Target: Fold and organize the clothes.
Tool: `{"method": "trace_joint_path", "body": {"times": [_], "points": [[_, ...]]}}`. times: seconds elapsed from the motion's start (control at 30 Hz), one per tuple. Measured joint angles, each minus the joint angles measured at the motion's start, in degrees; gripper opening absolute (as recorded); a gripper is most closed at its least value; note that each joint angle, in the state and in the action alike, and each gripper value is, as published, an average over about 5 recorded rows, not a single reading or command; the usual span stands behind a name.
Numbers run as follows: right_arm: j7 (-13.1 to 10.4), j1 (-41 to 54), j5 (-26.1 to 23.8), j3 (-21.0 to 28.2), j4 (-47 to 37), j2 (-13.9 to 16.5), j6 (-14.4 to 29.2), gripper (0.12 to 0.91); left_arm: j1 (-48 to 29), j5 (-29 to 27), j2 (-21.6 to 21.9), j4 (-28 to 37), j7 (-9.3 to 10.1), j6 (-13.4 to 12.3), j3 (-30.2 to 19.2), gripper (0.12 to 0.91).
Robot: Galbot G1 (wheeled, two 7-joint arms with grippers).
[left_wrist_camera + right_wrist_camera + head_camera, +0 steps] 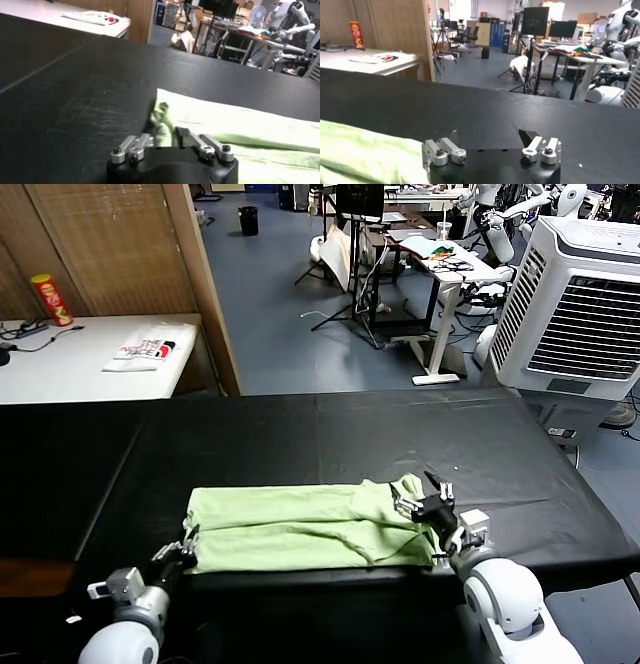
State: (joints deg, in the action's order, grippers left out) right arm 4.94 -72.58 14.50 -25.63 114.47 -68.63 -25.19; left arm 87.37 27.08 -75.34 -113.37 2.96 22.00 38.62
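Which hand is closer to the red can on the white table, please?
Left. The left hand is closing on the shirt's near-left corner, on the can's side; the right hand is open at the shirt's right end.

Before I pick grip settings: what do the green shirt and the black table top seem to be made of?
The T-shirt looks like soft, thin, matte fabric, probably cotton knit: it lies in creases and bunches where the left gripper is closing on its corner. The table top looks like a black sheet, perhaps vinyl or rubber, with a faint sheen, scuffs and a visible seam; which one I cannot tell.
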Motion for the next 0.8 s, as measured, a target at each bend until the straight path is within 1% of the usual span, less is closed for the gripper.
{"method": "trace_joint_path", "body": {"times": [0.2,0.37,0.5,0.57,0.67,0.8], "points": [[-0.29,-0.21,0.02,-0.83,0.35,-0.05,0.02,0.798,-0.94,-6.34,2.32,2.25,-0.38,-2.77,1.88,0.141],[-0.5,-0.67,0.02,-1.35,0.43,-0.69,0.09,0.798,-0.41,-8.43,7.6,4.76,-0.19,-3.66,6.1,0.141],[-0.55,-1.23,-0.14,-1.41,0.46,-1.15,0.27,0.798,0.07,-10.32,13.22,6.93,1.27,-4.81,10.13,0.141],[-0.57,-1.5,-0.29,-1.42,0.53,-1.32,0.36,0.798,0.28,-11.63,15.32,7.24,2.0,-5.13,11.41,0.141],[-0.59,-1.96,-0.67,-1.49,0.84,-1.68,0.49,0.798,0.34,-12.7,16.66,6.11,2.67,-4.51,11.92,0.141],[-0.66,-2.64,-1.24,-1.94,1.33,-2.16,0.64,0.798,0.21,-11.54,15.93,1.8,3.45,-1.79,10.44,0.141]]}}
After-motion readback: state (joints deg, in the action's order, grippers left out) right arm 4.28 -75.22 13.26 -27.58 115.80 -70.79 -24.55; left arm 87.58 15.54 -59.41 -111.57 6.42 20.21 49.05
